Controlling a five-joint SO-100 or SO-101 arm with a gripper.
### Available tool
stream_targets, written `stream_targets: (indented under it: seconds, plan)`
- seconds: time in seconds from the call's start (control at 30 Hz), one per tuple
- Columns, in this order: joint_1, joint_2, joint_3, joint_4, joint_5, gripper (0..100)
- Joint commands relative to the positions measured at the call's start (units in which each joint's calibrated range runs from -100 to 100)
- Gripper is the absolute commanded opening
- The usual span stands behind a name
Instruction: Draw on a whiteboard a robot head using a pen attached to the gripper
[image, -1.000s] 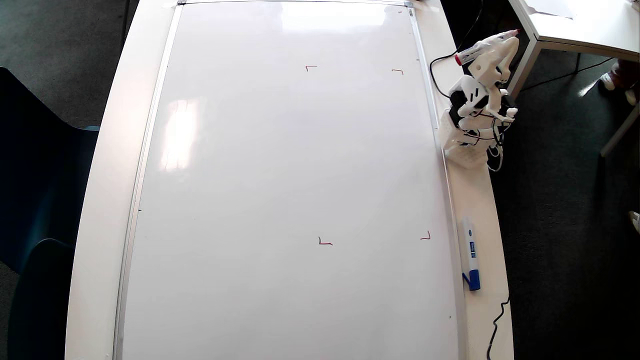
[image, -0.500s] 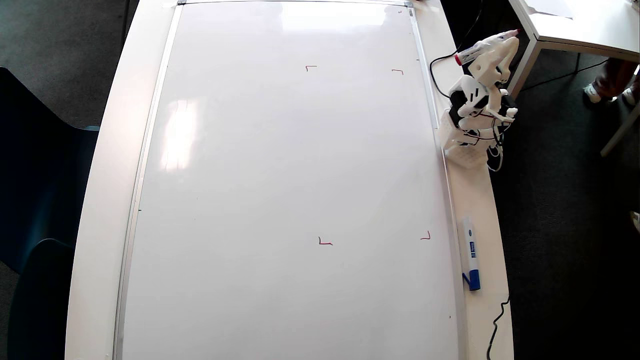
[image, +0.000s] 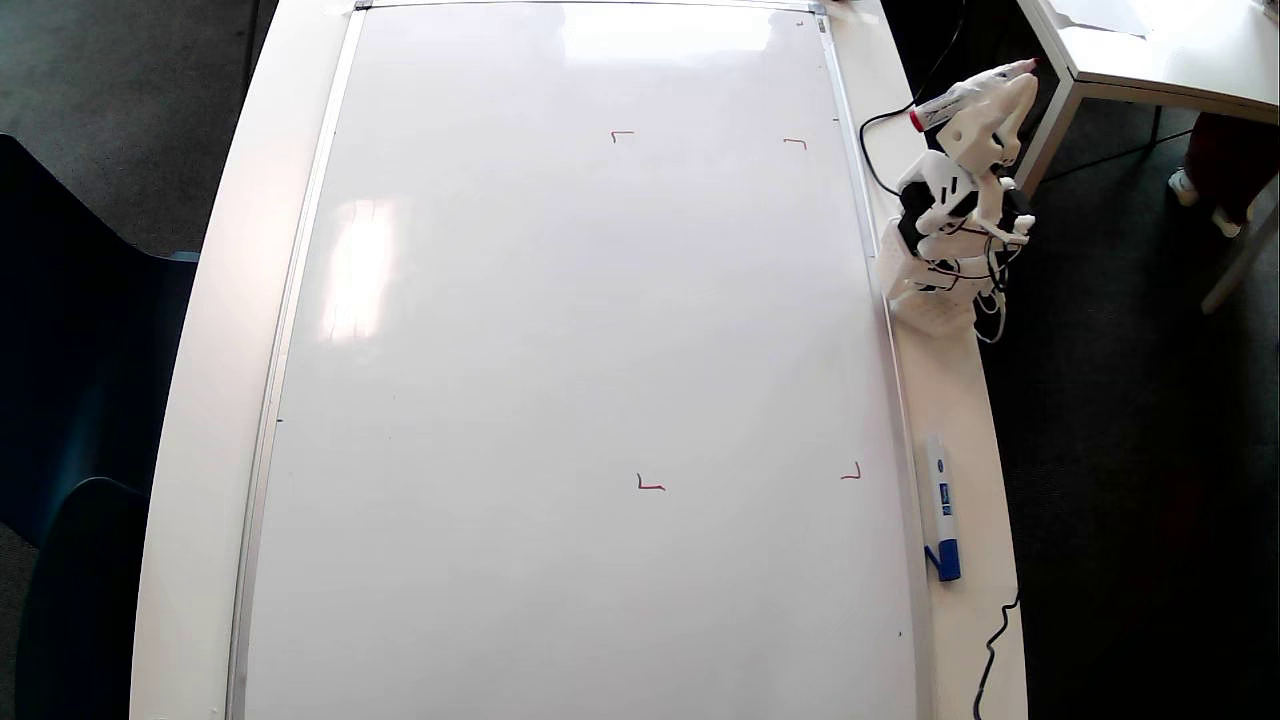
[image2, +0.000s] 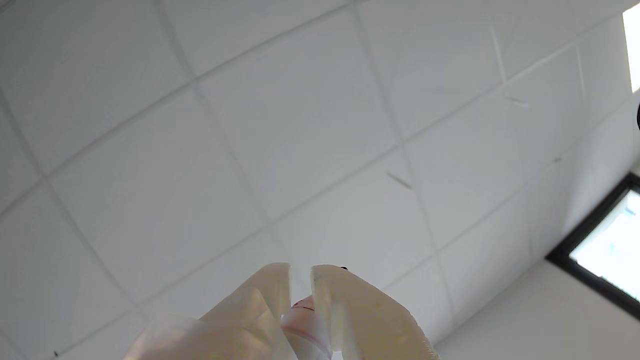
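Your glossy white rectangular whiteboard (image: 560, 350) bare but four red corner marks, white claw fingers (image2: 270, 295) clamped on slim red-ended white pen (image: 965, 95), blue-capped white marker (image: 940, 508) beside board on white surface (image: 955, 400).

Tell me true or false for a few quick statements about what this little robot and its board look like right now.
1. The whiteboard already carries a finished robot head. False: only four small red corner marks show.
2. The pincer sits off the board's right side in the overhead view. True.
3. The pen in the pincer touches the board. False: it is raised, clear of the board.
4. A blue-capped marker lies on the table rim beside the board. True.
5. The wrist view looks down at the board. False: it shows ceiling tiles.
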Motion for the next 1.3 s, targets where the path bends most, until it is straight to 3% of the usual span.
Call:
stream_targets:
  seconds: [0.0, 0.2, 0.53, 0.7, 0.87, 1.13, 1.27]
  plan:
    - [-0.19, 0.83, 0.28, 3.42, 0.18, 1]
    - [0.25, 0.33, 0.01, 14.45, 0.29, 1]
    - [0.32, 0.49, -13.61, 44.08, 1.31, 1]
    - [-0.34, 0.75, -25.60, 76.66, 4.68, 1]
    - [0.25, 0.83, -30.41, 92.91, 4.74, 1]
    - [0.47, 1.92, -32.04, 108.20, 4.74, 1]
    - [2.17, 12.74, -42.03, 120.54, 4.47, 1]
